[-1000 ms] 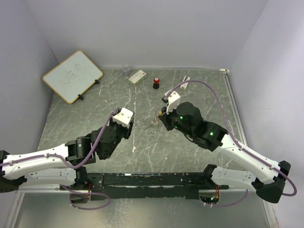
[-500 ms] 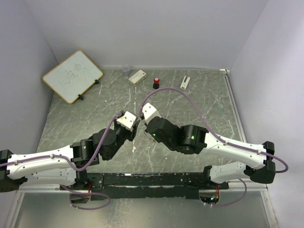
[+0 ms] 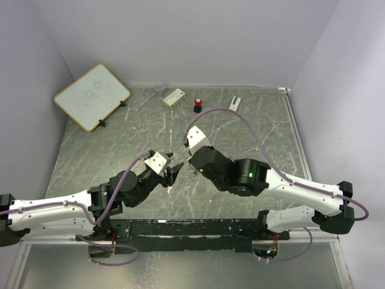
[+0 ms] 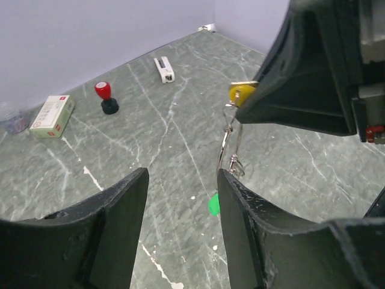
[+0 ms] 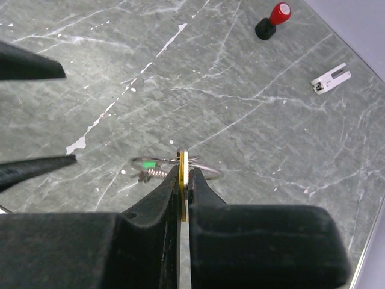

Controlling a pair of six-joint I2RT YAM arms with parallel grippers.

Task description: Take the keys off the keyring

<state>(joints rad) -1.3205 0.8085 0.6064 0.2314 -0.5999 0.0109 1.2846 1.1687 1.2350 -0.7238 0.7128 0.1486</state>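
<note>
My right gripper (image 5: 184, 171) is shut on the yellow-orange key (image 5: 183, 176), gripping its head edge-on. The thin silvery keyring (image 5: 206, 168) hangs from that key above the table, with the green key (image 5: 144, 163) and a small spring bit on it. In the left wrist view the yellow key (image 4: 242, 92), the keyring (image 4: 228, 141) and the green key (image 4: 213, 205) hang just past my right-hand finger. My left gripper (image 4: 181, 180) is open and empty, close to the ring. In the top view both grippers meet at mid-table: left (image 3: 173, 171), right (image 3: 185, 164). The keys are hidden there.
A red-capped black knob (image 3: 197, 106), a white rectangular block (image 3: 174, 97), a small white part (image 3: 234, 104) and a clear cup (image 3: 159, 89) stand at the back. A whiteboard (image 3: 91, 96) leans at the back left.
My right arm turned its gripper almost in place, still holding the keys off the table. My left gripper moved nearer and right, up to the hanging ring.
</note>
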